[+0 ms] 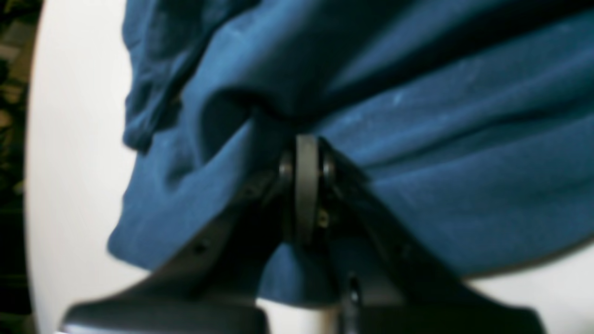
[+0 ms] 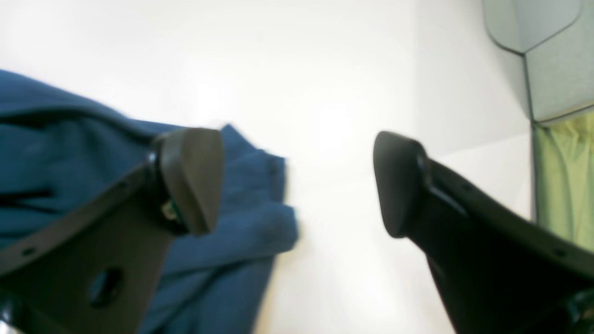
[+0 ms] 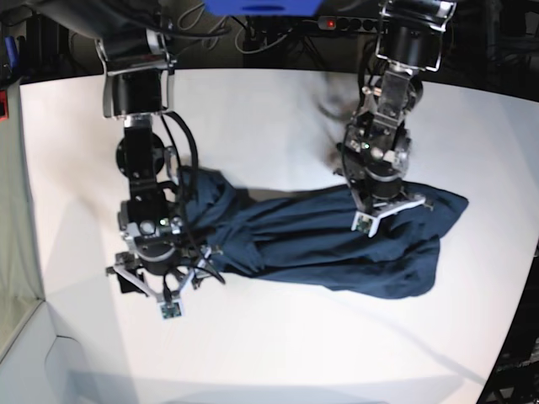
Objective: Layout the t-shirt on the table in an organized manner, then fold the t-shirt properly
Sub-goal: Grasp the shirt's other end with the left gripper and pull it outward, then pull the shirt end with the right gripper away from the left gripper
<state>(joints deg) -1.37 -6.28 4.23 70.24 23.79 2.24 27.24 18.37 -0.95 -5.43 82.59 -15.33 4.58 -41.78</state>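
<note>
- My right hand [image 3: 160, 282] hung with its fingers wide apart and gripping nothing, over the near-left end of the t-shirt [image 3: 337, 244]
- The t-shirt lay bunched and creased on the white surface [image 3: 278, 126], its long axis running left to right between my arms
- My left hand [image 1: 306, 185] was clamped together on a pinch of cloth at the right end
- I judged this the laying-out step; next I needed to grip the left end and draw it flat

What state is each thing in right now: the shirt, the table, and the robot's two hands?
t-shirt: crumpled, unfolded, lying on the table.
table: white, bearing the shirt.
left hand: shut, pinching shirt cloth.
right hand: open, holding nothing, at the shirt's edge.
</note>
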